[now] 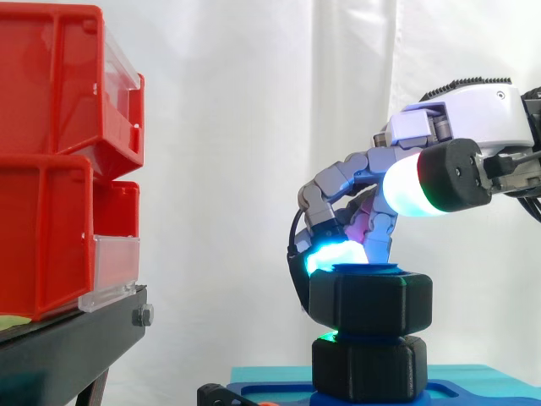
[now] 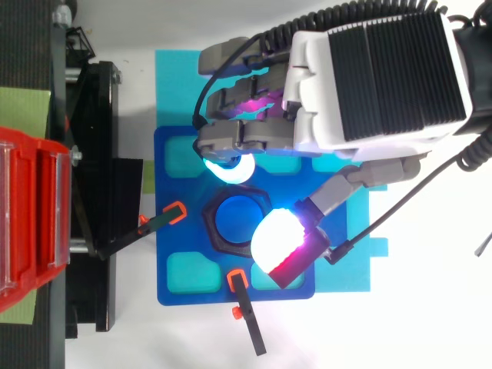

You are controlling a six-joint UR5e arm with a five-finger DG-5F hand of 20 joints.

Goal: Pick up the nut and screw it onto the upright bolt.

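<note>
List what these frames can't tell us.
Bolt threads: side view, hidden inside nut.
Hand contact with nut: glow washes it out, both views.
Base: side view, cut off by bottom edge.
Bins: side view, cut by left edge; walls hide contents.

Count taken at the bench.

- Red bins: two, an upper bin stacked on a lower bin, at the left.
- Black stand: one.
- Black hexagonal parts: two, the nut above a similar hex block.
- Blue bolt: one.
- Blue base plate: one.
- Cyan mat: one.
- Orange-tipped clamps: two, a left clamp and a near clamp.
- Robot hand: one.
</note>
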